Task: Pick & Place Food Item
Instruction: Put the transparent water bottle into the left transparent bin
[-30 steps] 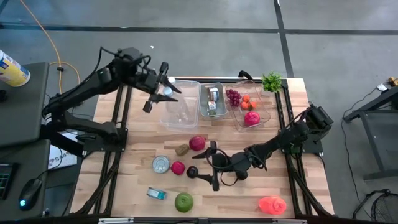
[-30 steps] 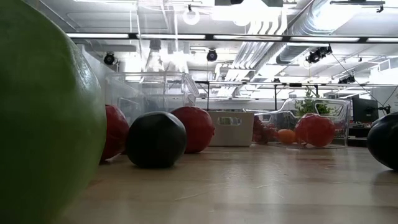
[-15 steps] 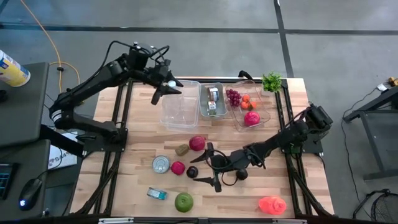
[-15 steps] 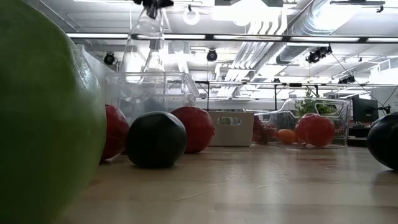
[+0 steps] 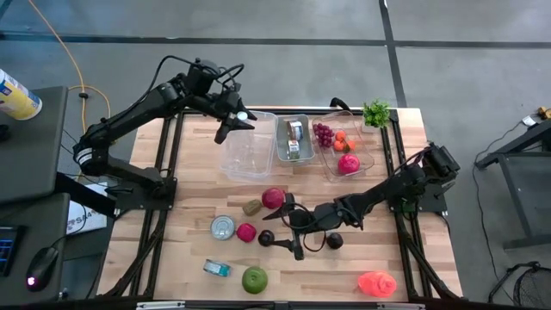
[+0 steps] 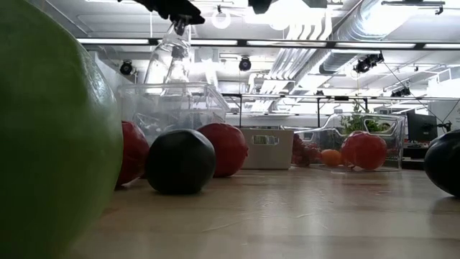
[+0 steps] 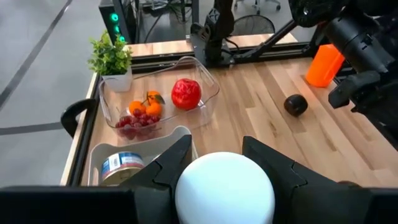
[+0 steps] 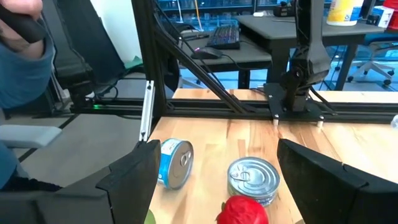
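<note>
My left gripper [image 5: 234,120] is shut on a clear bottle [image 6: 171,61] with a round white top [image 7: 224,190]. It holds the bottle in the air over the far left corner of an empty clear bin [image 5: 250,148]. My right gripper [image 5: 291,229] is open and empty, well above the table's middle. A dark plum [image 5: 266,238] and a small red fruit [image 5: 247,232] lie on the table just to its left. The right wrist view shows the red fruit [image 8: 244,210] between the spread fingers, apart from them. My left gripper pinches the bottle's narrow top end, at the white top [image 7: 224,190], between its two fingers [image 7: 171,165]. The fingers slant down from the table's far left. The bottle hangs tilted below the gripper [image 6: 176,8], clear of the bin.
A middle bin [image 5: 294,139] holds a can. A right bin [image 5: 344,151] holds grapes, oranges and a red apple. On the table lie a red ball [image 5: 273,198], cans [image 5: 223,227] [image 5: 216,268], a green ball [image 5: 254,279], a dark ball [image 5: 334,242] and an orange thing [image 5: 376,283]. A potted plant [image 5: 376,113] stands far right.
My left gripper has gone toward the table's right and far edges with the bottle, from beside the clear bin's left wall to over its far left corner. The bottle stays shut in the fingers, hanging clear.
</note>
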